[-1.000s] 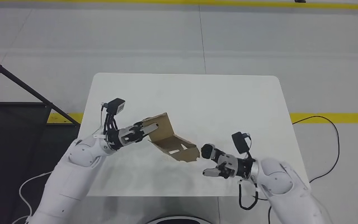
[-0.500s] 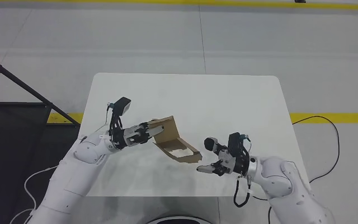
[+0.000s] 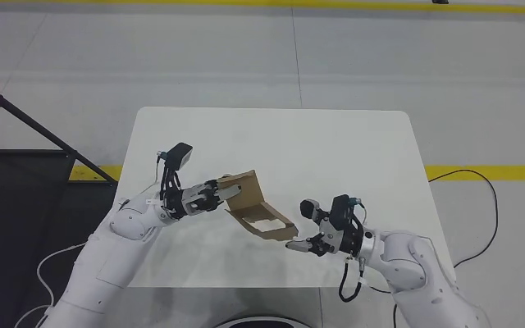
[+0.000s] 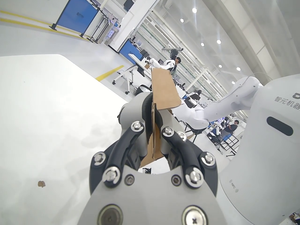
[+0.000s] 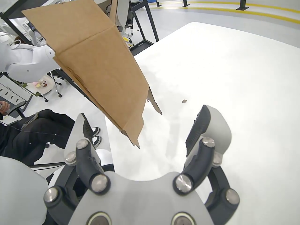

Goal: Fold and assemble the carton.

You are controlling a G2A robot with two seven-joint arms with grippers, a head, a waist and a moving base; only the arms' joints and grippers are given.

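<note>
A brown cardboard carton (image 3: pixel 256 207), partly opened, hangs above the near middle of the white table (image 3: pixel 344 148). My left gripper (image 3: pixel 230 190) is shut on its left edge; in the left wrist view the cardboard (image 4: pixel 161 94) stands pinched between the fingers (image 4: pixel 137 118). My right gripper (image 3: pixel 303 227) is open just right of the carton's lower corner, not touching it. In the right wrist view the carton's panel (image 5: pixel 98 71) hangs in front of the open fingers (image 5: pixel 204 127), its torn corner pointing down between them.
A small brown scrap (image 5: pixel 184 101) lies on the table beyond the right gripper. Bare tabletop (image 3: pixel 328 139) spreads behind the carton. A black frame (image 3: pixel 33 123) stands off the table's left side.
The right gripper has shifted left toward the carton's lower corner. The left gripper moved the carton a little sideways and turned it slightly a second ago, then held still.
</note>
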